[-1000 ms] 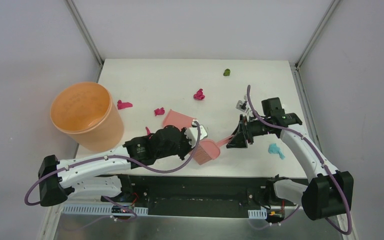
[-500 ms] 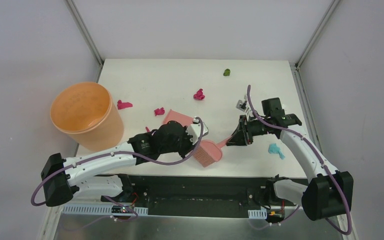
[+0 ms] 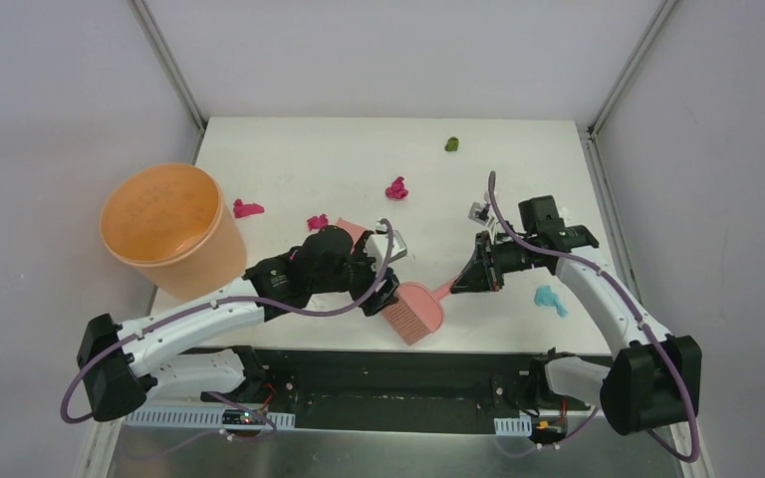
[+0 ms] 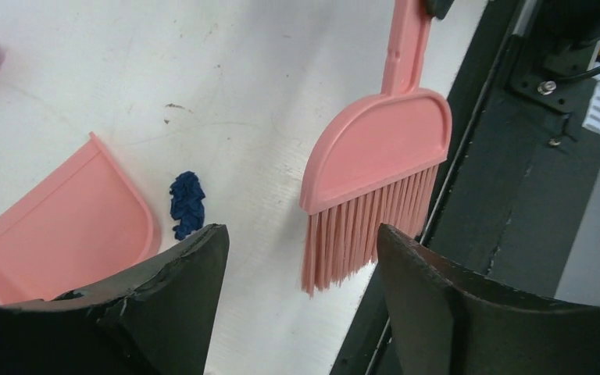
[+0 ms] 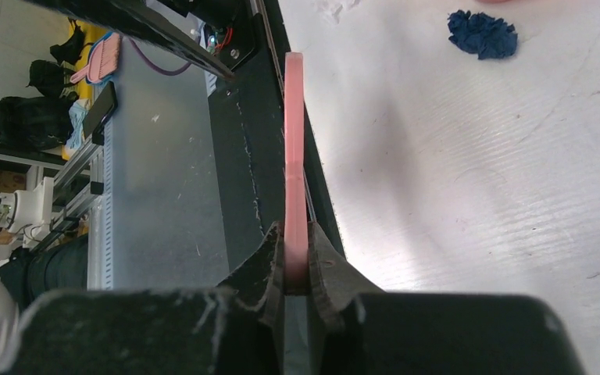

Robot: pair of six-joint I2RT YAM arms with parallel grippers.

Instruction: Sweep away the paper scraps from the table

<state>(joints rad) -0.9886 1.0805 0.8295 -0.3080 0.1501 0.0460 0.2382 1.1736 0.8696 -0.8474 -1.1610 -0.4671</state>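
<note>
The pink brush [image 3: 418, 311] is held up above the table near its front edge, bristles toward the edge. My right gripper [image 3: 465, 281] is shut on its handle [image 5: 294, 156]. Just left of the brush head [image 4: 375, 156], my left gripper [image 3: 383, 291] is open, with only bare table and the bristle tips between its fingers [image 4: 180, 289]. The pink dustpan [image 4: 62, 219] lies flat beside a dark blue scrap [image 4: 187, 203]. Other paper scraps are scattered: magenta ones [image 3: 396, 188] [image 3: 248, 209] [image 3: 317, 221], an olive one [image 3: 451, 144] and a teal one [image 3: 549, 299].
A big orange bucket [image 3: 164, 224] stands at the table's left edge. A small white and black camera is mounted on the right gripper. The black frame rail [image 4: 516, 180] runs right beside the bristles. Metal posts stand at the back corners.
My left gripper has opened, let go of the brush head and drawn back a little to the left. My right gripper has shut on the brush handle.
</note>
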